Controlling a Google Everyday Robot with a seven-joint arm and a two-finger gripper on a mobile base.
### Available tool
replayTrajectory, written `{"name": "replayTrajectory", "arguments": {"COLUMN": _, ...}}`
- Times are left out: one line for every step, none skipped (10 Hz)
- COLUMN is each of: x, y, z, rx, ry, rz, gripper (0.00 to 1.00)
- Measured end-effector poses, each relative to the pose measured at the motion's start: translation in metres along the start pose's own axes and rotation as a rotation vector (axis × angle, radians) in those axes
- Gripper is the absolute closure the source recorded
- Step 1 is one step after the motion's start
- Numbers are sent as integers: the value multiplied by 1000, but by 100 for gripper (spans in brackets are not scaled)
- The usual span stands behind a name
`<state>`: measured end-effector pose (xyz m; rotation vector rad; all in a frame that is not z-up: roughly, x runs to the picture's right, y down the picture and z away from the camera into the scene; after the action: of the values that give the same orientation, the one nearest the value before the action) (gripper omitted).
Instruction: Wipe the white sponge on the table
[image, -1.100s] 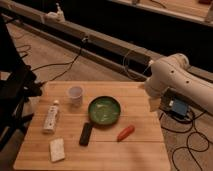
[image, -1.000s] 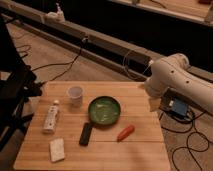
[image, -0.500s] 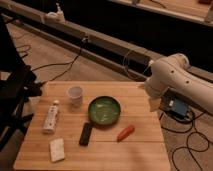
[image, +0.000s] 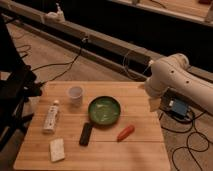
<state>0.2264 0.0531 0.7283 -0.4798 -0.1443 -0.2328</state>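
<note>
The white sponge (image: 57, 149) lies flat on the near left corner of the bamboo table (image: 140, 150). My white arm (image: 170, 75) is folded at the table's right edge. My gripper (image: 153, 103) hangs below it, just over the right rim of the table, far from the sponge and touching nothing that I can see.
On the table are a white labelled tube (image: 50, 117), a translucent cup (image: 75, 94), a green bowl (image: 104, 110), a black bar (image: 86, 133) and an orange item (image: 125, 132). A black chair (image: 15, 95) stands at the left. Cables and a blue device (image: 177, 106) lie on the floor at the right.
</note>
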Motion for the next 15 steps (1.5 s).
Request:
{"name": "replayTrajectory", "arguments": {"x": 0, "y": 0, "z": 0, "rx": 0, "ry": 0, "rz": 0, "gripper": 20}}
{"name": "replayTrajectory", "arguments": {"x": 0, "y": 0, "z": 0, "rx": 0, "ry": 0, "rz": 0, "gripper": 20}}
{"name": "replayTrajectory", "arguments": {"x": 0, "y": 0, "z": 0, "rx": 0, "ry": 0, "rz": 0, "gripper": 20}}
{"name": "replayTrajectory", "arguments": {"x": 0, "y": 1, "z": 1, "rx": -2, "ry": -1, "rz": 0, "gripper": 20}}
{"name": "replayTrajectory", "arguments": {"x": 0, "y": 0, "z": 1, "rx": -1, "ry": -1, "rz": 0, "gripper": 20}}
{"name": "replayTrajectory", "arguments": {"x": -1, "y": -1, "z": 1, "rx": 2, "ry": -3, "rz": -5, "gripper": 20}}
{"name": "replayTrajectory", "arguments": {"x": -7, "y": -6, "z": 2, "rx": 10, "ry": -7, "rz": -31, "gripper": 20}}
{"name": "replayTrajectory", "arguments": {"x": -16, "y": -13, "z": 3, "rx": 20, "ry": -11, "rz": -68, "gripper": 20}}
{"name": "replayTrajectory", "arguments": {"x": -23, "y": -17, "z": 1, "rx": 29, "ry": -13, "rz": -94, "gripper": 20}}
{"name": "replayTrajectory", "arguments": {"x": -26, "y": -19, "z": -2, "rx": 39, "ry": -5, "rz": -116, "gripper": 20}}
{"name": "replayTrajectory", "arguments": {"x": -31, "y": -21, "z": -7, "rx": 52, "ry": -4, "rz": -135, "gripper": 20}}
{"name": "replayTrajectory", "arguments": {"x": -36, "y": -22, "z": -9, "rx": 60, "ry": -5, "rz": -150, "gripper": 20}}
{"name": "replayTrajectory", "arguments": {"x": -42, "y": -22, "z": -12, "rx": 66, "ry": -9, "rz": -170, "gripper": 20}}
{"name": "replayTrajectory", "arguments": {"x": -53, "y": -21, "z": -12, "rx": 71, "ry": -23, "rz": -205, "gripper": 20}}
{"name": "replayTrajectory", "arguments": {"x": -66, "y": -22, "z": -11, "rx": 71, "ry": -36, "rz": -241, "gripper": 20}}
